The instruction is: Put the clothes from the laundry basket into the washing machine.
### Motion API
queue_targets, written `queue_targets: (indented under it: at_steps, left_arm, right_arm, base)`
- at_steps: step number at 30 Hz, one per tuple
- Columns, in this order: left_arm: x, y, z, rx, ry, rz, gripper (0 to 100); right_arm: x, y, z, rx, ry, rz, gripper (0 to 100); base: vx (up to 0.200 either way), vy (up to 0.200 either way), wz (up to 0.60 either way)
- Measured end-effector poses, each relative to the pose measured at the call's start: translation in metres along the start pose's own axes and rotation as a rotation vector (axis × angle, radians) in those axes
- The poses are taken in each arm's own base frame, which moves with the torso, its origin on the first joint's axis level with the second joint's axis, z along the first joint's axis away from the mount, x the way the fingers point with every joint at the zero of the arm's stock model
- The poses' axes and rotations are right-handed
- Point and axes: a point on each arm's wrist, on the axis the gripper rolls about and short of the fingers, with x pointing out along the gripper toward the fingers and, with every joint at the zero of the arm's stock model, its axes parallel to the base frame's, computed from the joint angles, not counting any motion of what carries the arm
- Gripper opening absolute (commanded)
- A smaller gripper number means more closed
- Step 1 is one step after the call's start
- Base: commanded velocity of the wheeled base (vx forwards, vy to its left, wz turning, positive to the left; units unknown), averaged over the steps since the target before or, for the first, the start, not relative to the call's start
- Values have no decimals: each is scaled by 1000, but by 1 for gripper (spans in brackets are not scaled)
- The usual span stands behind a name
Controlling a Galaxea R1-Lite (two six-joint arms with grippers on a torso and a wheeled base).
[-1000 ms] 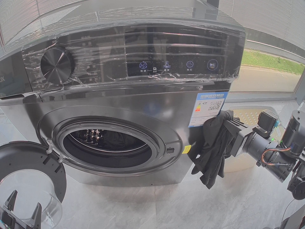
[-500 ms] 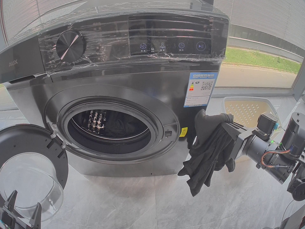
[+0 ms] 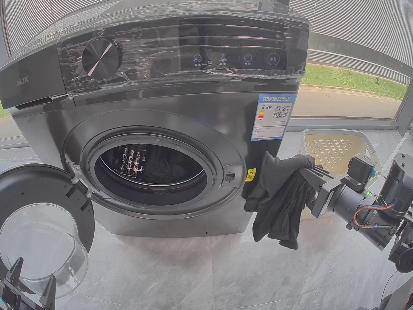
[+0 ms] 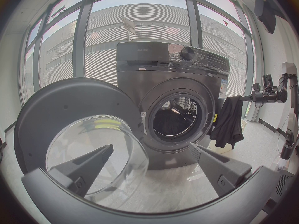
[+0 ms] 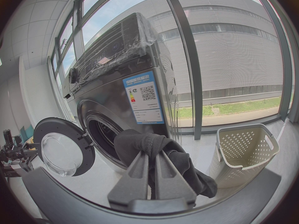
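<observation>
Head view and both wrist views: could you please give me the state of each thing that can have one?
washing machine door, open, swung to the robot's left.
drum, dark clothes inside.
laundry basket, upright; what shows of its inside is bare.
black garment, hanging from the right gripper, clear of the floor.
right gripper, shut on the black garment.
left gripper, open, empty.

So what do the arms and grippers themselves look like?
The left gripper and right gripper have dark grey wedge fingers tapering to points. The right arm is black and cylindrical, with a looped orange cable.
</observation>
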Motion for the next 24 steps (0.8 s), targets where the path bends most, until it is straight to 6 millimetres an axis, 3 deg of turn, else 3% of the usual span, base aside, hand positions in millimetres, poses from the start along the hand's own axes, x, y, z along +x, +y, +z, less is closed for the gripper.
queue_targets:
  at_steps: [24]
  left_arm:
    - [0, 0, 0, 11, 0, 3, 100]
  right_arm:
    - [-5, 2, -7, -4, 30, 26, 0]
  base:
    - [0, 8, 0]
